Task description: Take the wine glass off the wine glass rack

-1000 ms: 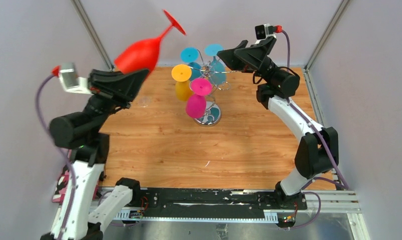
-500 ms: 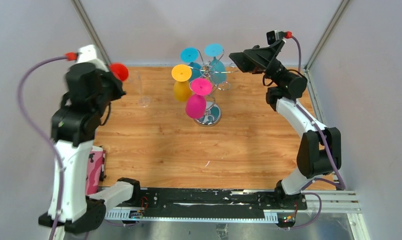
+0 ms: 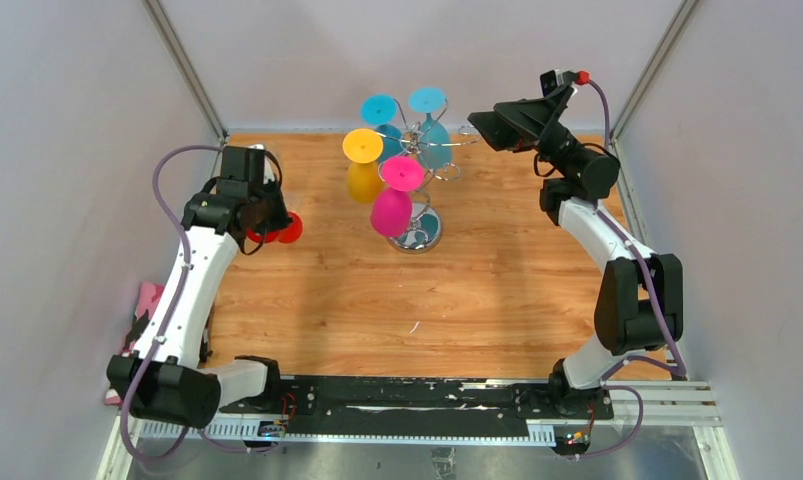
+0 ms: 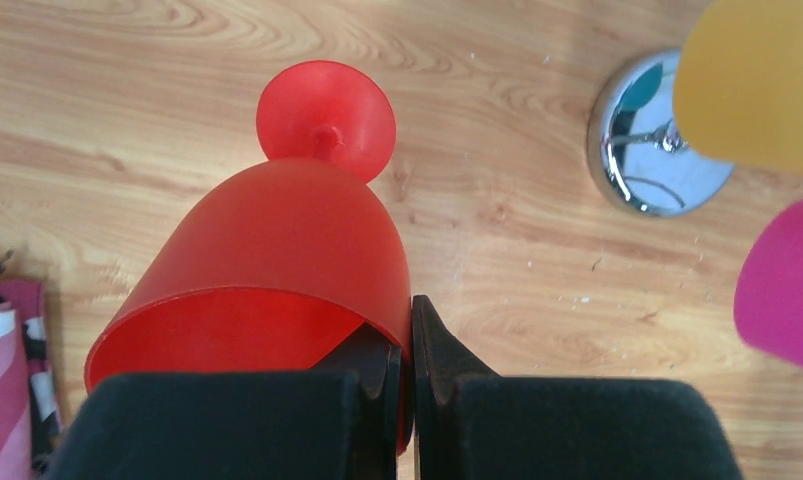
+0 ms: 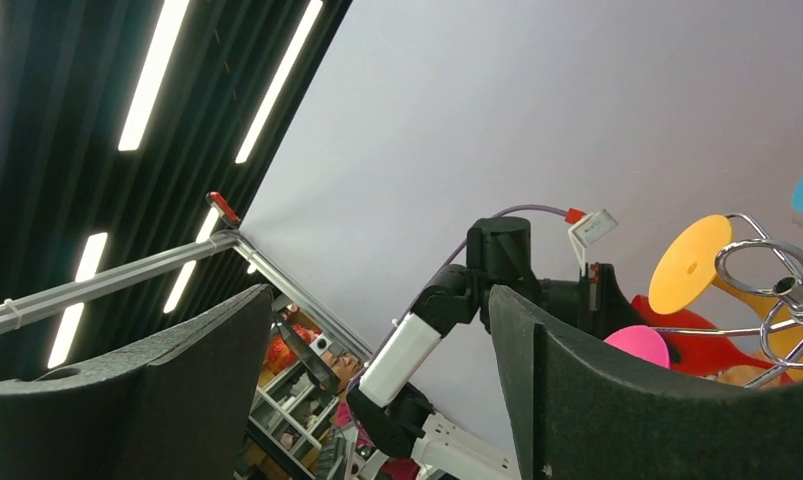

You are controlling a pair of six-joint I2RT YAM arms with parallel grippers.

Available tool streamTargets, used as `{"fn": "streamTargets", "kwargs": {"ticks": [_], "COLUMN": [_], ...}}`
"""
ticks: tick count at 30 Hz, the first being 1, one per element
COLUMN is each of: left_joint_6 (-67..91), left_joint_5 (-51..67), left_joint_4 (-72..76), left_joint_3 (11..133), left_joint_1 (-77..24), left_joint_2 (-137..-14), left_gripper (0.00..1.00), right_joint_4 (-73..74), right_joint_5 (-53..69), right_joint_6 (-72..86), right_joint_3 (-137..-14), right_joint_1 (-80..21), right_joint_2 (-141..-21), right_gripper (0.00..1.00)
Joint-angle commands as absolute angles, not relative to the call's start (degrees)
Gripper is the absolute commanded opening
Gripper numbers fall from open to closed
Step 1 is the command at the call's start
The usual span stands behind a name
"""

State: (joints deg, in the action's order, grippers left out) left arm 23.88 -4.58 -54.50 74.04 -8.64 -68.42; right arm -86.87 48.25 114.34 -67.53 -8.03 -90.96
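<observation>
Wine glass rack [image 3: 417, 232] on wooden table [image 3: 377, 310], grey walls [image 3: 67, 150]

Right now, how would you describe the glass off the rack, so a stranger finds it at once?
On the wooden table, look left of the chrome rack, at the left gripper. It pinches the rim of the only red glass; the yellow, pink and two blue ones hang on the rack.
</observation>
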Motion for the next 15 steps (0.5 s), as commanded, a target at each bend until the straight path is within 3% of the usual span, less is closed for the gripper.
{"fn": "streamTargets", "kwargs": {"ticks": [1,15], "left_joint_6": [22.72,18.04], "left_joint_5": [0.83,-1.24], "left_joint_4": [-48.31,-56.25], "left_joint_3": [72.79,84.51], "left_joint_1": [-4.50,-0.18], "left_joint_2": [-72.37,-89.20], "left_gripper": [0.00,0.00], "right_joint_4": [-91.32,-91.30], "right_joint_5": [50.09,49.71], "right_joint_6": [115.30,117.95], "right_joint_3": [-66.71,-66.70], "right_joint_1": [-7.05,-6.02], "right_joint_2": [-91.39,-94.46], "right_gripper": [0.84,0.83]}}
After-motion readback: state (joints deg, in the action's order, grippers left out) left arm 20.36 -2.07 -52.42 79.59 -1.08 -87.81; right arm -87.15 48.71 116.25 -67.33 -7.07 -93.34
